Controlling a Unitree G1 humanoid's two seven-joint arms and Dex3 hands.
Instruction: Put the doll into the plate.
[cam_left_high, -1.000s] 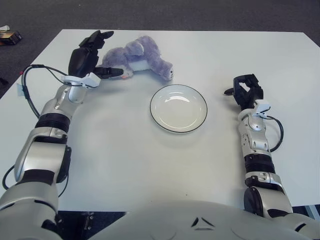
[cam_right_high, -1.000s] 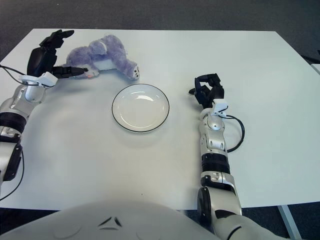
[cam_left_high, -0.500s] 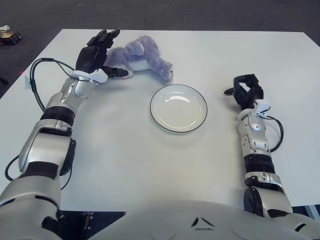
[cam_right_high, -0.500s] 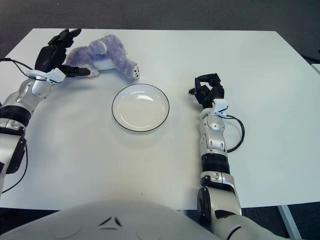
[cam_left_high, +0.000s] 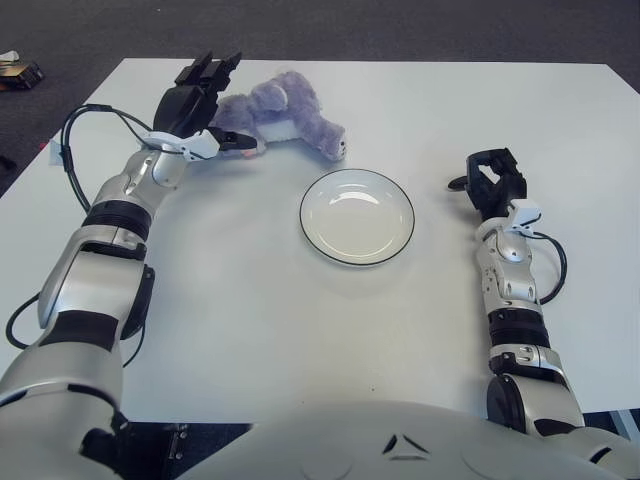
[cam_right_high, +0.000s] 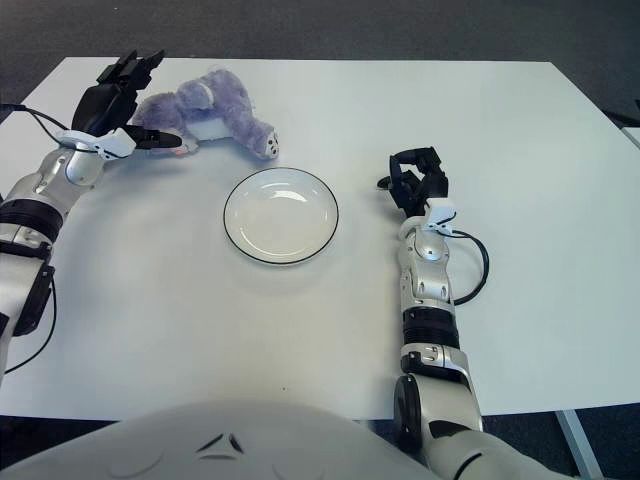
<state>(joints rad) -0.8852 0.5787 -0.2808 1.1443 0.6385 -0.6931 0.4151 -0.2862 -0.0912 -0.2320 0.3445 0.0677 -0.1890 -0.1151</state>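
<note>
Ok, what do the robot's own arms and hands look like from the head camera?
Both arms are silver-grey metal segments joined by black ribbed bands. The left hand and right hand are black with three fingers, each above a white wrist piece. A black cable loops beside each forearm; the left one carries a small white tag.

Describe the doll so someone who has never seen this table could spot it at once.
On the white table, look to the far left corner, beyond the round plate. The doll lies there on its side, right beside the open left robot hand. It is the only soft, fuzzy thing here: a lilac plush with pale patches, unlike the hard glossy plate.
</note>
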